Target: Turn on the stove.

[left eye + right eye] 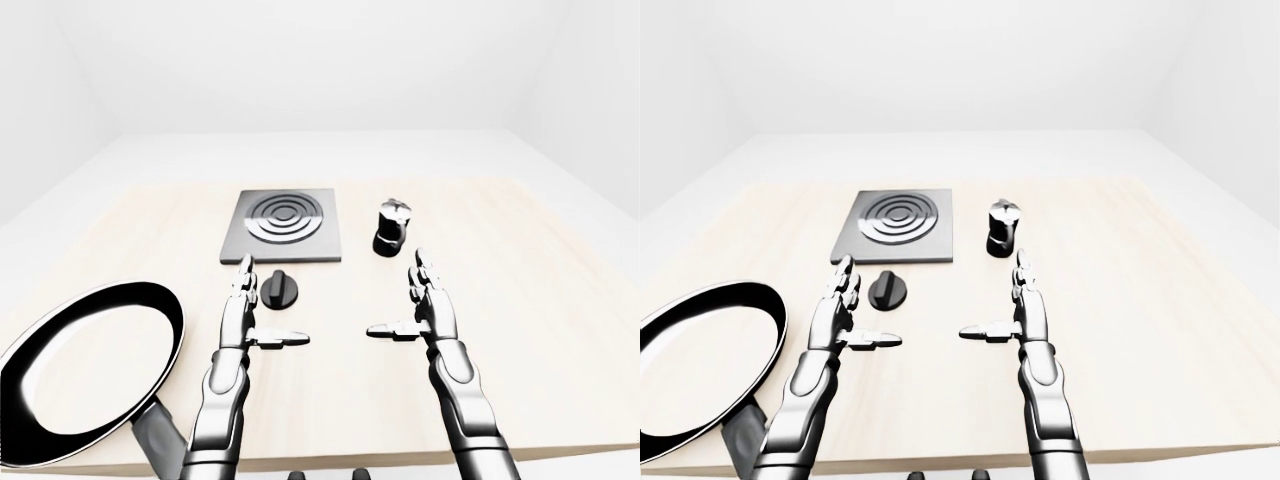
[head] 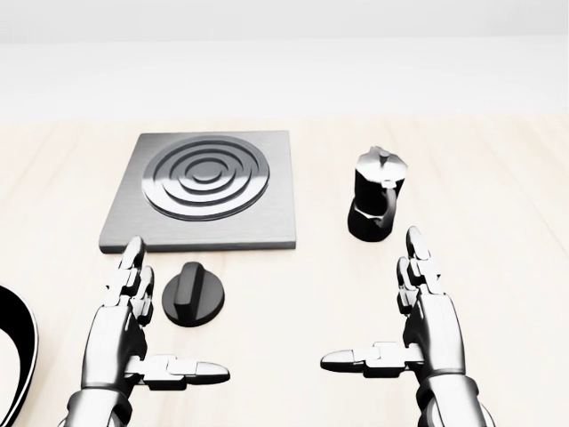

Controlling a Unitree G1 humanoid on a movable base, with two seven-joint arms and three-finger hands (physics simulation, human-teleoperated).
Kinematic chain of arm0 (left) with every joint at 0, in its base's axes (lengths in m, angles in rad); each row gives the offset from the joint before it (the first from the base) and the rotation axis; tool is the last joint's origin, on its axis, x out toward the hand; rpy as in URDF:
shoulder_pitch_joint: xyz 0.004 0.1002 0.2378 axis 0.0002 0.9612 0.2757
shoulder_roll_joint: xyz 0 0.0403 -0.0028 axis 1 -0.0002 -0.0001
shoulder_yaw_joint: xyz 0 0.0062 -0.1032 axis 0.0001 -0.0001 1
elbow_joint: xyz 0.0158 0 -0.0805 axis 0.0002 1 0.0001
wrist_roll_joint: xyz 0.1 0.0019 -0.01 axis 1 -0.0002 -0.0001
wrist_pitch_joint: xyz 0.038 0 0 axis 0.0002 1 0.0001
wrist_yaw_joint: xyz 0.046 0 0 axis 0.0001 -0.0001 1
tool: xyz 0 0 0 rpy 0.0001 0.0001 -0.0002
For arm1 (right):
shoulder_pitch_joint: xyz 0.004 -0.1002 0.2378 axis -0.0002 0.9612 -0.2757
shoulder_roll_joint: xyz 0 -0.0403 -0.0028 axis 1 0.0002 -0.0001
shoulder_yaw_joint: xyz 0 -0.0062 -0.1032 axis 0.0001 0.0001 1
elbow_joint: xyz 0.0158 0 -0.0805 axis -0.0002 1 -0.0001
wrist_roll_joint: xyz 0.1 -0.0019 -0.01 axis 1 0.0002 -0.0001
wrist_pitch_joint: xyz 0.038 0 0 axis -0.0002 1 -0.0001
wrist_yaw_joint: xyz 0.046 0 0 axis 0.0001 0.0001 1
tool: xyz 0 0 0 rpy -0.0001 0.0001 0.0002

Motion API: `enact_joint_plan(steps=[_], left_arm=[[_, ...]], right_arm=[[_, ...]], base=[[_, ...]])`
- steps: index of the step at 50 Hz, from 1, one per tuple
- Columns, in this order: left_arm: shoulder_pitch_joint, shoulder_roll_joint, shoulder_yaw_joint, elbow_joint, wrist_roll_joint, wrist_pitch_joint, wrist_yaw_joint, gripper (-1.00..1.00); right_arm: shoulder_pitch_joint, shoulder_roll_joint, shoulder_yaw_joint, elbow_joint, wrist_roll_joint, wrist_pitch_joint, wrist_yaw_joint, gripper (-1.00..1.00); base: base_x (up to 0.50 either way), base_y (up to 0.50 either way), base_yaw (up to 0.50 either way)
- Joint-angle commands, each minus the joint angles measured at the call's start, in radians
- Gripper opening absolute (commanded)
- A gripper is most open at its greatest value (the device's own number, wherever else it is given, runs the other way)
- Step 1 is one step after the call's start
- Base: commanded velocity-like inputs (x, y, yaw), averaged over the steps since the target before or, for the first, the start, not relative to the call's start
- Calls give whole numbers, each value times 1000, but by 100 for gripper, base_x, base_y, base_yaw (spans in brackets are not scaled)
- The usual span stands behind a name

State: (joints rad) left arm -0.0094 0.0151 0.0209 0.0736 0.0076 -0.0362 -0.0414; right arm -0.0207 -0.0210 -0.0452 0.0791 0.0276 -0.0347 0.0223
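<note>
A grey square stove plate [image 2: 206,191] with concentric burner rings lies on the pale wooden table [image 2: 293,294]. Its black round knob [image 2: 194,294] sits just below the plate. My left hand [image 2: 142,334] is open, fingers straight, thumb out, just left of and below the knob, not touching it. My right hand [image 2: 404,329] is open in the same pose, well right of the knob and below a black moka pot [image 2: 377,193].
A large frying pan [image 1: 85,370] with a black rim and a pale inside lies at the lower left of the left-eye view, left of my left arm. The moka pot stands right of the stove plate. White walls rise beyond the table.
</note>
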Motion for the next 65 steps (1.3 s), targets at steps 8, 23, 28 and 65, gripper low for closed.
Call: enact_joint_plan(steps=[8,23,28,65], left_arm=[[-2,1,2,7,-2,-2,-3,100],[-11,0,1,31,-1,-9,-1,100],[-14,0,2,39,-8,0,-4,100],[-75,8,12,197,-35,-8,-19,100]], right_arm=[[-2,0,1,12,-3,-3,-4,100],[-6,0,4,20,-8,-12,-2,100],[-6,0,3,19,-7,-11,0,100],[-3,1,6,19,-9,-9,0,100]], base=[[26,0,0],[4,0,0],[0,0,0],[0,0,0]])
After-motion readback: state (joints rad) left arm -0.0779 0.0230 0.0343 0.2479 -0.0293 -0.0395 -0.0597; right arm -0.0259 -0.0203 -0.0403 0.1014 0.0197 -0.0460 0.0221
